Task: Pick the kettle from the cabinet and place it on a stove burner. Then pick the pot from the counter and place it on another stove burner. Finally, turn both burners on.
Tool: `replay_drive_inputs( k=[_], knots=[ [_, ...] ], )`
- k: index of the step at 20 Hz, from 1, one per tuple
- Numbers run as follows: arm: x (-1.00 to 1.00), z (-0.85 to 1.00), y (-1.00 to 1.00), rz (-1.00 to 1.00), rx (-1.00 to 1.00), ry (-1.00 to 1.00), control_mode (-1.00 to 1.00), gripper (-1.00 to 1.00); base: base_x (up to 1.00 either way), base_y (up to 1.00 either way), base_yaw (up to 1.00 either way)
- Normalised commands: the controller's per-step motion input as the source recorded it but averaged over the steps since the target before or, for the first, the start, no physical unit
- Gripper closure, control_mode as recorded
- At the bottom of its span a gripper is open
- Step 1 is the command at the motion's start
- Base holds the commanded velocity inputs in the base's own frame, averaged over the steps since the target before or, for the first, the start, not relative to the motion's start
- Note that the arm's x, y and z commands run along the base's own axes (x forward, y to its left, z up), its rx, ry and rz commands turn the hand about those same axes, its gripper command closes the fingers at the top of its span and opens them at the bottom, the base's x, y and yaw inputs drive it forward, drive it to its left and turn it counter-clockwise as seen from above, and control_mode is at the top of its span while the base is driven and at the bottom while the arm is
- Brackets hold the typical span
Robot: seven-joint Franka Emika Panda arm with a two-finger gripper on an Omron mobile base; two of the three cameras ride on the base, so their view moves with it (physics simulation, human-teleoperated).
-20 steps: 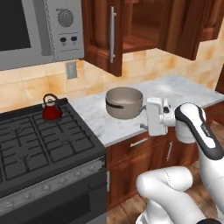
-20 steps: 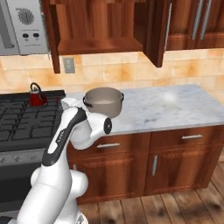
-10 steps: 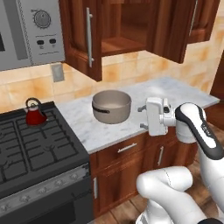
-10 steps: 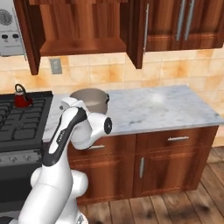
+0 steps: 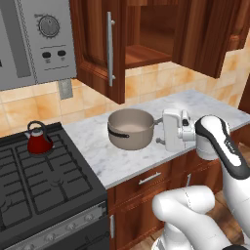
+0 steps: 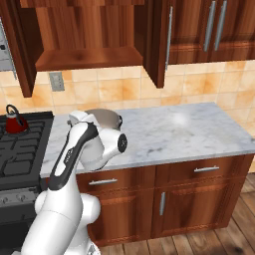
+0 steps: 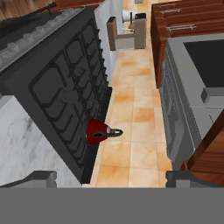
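The dark-red kettle (image 5: 38, 140) (image 6: 15, 122) (image 7: 98, 131) stands upright on a back burner of the black cooktop (image 5: 44, 185) (image 7: 65, 83). The taupe pot (image 5: 131, 129) (image 6: 107, 117) sits lidless on the marble counter (image 5: 122, 163) (image 6: 189, 129); in the right base view my arm covers part of it. My gripper (image 5: 158, 131) (image 7: 116, 177) hovers just right of the pot, pointing past it toward the stove, open and empty. The wall cabinet (image 5: 146, 53) (image 6: 84, 55) stands open, its door (image 5: 105, 49) swung out and its shelf bare.
A grey microwave (image 5: 34, 39) hangs above the stove, left of the open cabinet door. The grey knob strip (image 5: 63, 229) runs along the cooktop's front. Drawers with steel handles (image 6: 206, 169) sit under the counter, which stretches to the right.
The whole picture has shifted as the base drove, so stove and kettle now sit further left in both base views. The arm keeps its pose, gripper still open beside the pot.
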Motion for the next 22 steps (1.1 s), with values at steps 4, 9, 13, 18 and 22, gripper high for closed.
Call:
replay_drive_inputs(
  k=[4, 9, 13, 18, 22],
  knots=[
    [0.00, 0.00, 0.00, 0.00, 0.00, 0.00, 1.00, -1.00, 0.58, 0.00, 0.00],
    [0.00, 0.00, 0.00, 0.00, 0.00, 0.00, 1.00, -1.00, 0.37, 0.00, 0.00],
    [0.00, -0.06, -0.02, 0.00, 0.00, 0.00, -1.00, -1.00, 0.00, 0.00, 0.00],
    [0.03, 0.00, -0.19, 0.00, 0.00, 0.05, -1.00, -1.00, 0.00, 0.00, 0.00],
    [0.16, -0.05, -0.30, 0.00, -0.05, 0.09, -1.00, -1.00, 0.00, 0.00, 0.00]
  ],
)
